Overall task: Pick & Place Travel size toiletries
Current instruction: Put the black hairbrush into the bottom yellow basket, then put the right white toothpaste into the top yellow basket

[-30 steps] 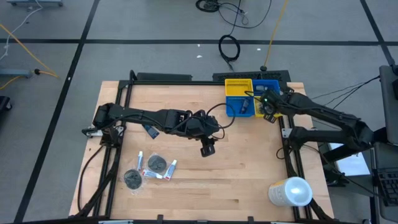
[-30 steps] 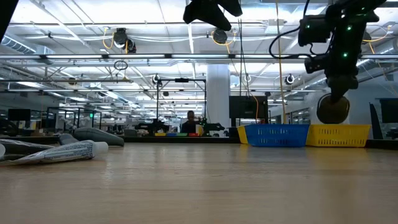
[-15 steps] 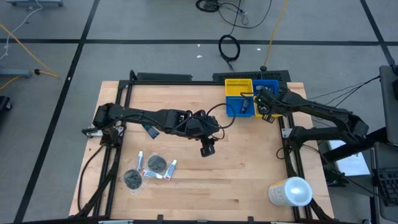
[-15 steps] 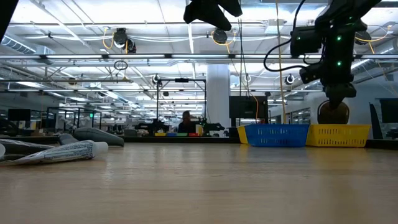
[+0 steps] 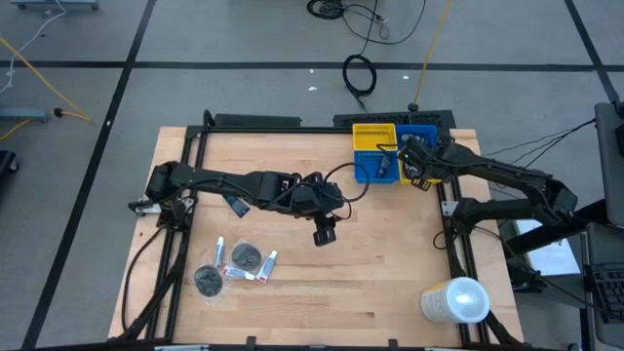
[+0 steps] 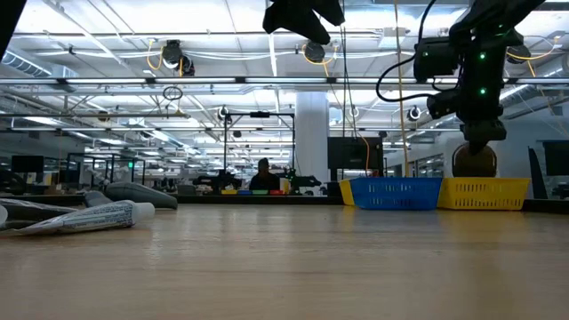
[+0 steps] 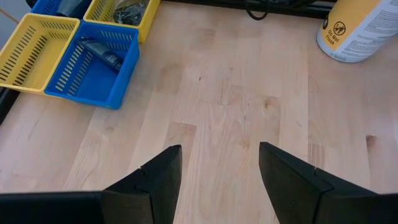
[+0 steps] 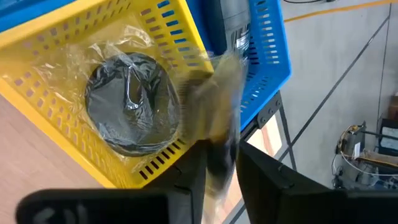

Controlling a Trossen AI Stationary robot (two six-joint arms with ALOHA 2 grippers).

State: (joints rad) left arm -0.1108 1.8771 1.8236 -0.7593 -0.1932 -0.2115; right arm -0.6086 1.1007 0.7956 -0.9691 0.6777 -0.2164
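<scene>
One label is partly readable — "Do Not" on the white cylinder (image 7: pixel 359 28). Right gripper (image 8: pixel 219 163) is letting go of a brownish blurry item (image 8: pixel 216 106) over yellow bin (image 8: pixel 56 59); left gripper (image 7: pixel 219 163) is spread, empty.

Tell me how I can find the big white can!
Find the wooden table, then look along its right side to the corner far from the yellow bin and the blue bin. The white can sits there all alone. It is much bigger than the little toiletries, which lie over on the left side.
</scene>
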